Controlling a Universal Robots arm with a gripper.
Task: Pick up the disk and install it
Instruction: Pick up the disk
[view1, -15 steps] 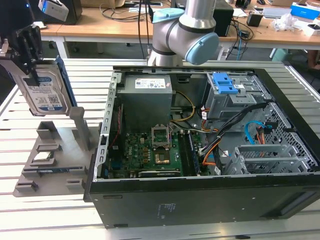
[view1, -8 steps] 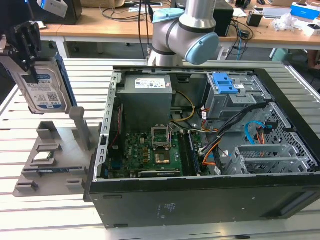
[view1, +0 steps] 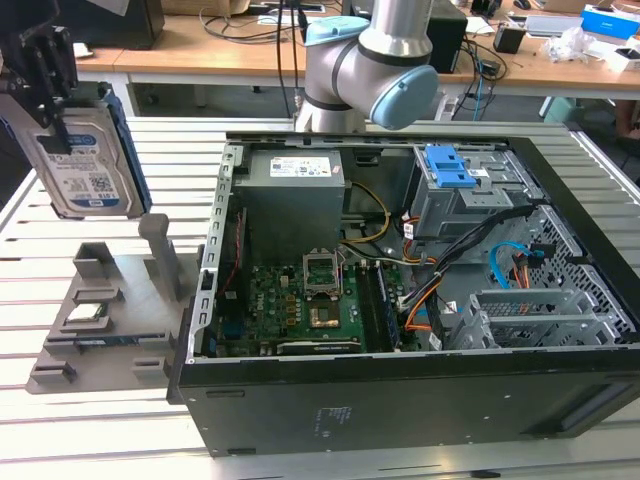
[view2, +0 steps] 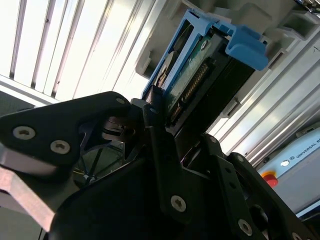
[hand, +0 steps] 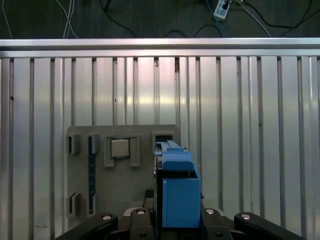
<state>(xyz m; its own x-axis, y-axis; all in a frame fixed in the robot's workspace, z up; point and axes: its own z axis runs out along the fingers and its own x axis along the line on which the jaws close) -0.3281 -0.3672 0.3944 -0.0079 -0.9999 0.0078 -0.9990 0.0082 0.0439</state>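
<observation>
The disk (view1: 90, 180), a silver-grey drive with a white-and-blue label in a bright blue bracket, hangs upright in the air at the exterior view's far left. My gripper (view1: 57, 115) is shut on its upper end, and it sits above the grey holder stand (view1: 110, 310). In the second wrist view the black fingers (view2: 155, 112) clamp the disk (view2: 200, 70) by its connector end. In the first wrist view the blue bracket of the disk (hand: 180, 195) rises out of my gripper (hand: 177, 222), over the holder stand (hand: 125, 190).
The open computer case (view1: 400, 400) fills the exterior view's right, with a grey cage and blue latch (view1: 450, 170) at its back. A small silver processor chip (hand: 120, 148) lies in the stand. The arm's base (view1: 370, 60) stands behind the case. The table is slatted metal (view1: 100, 420).
</observation>
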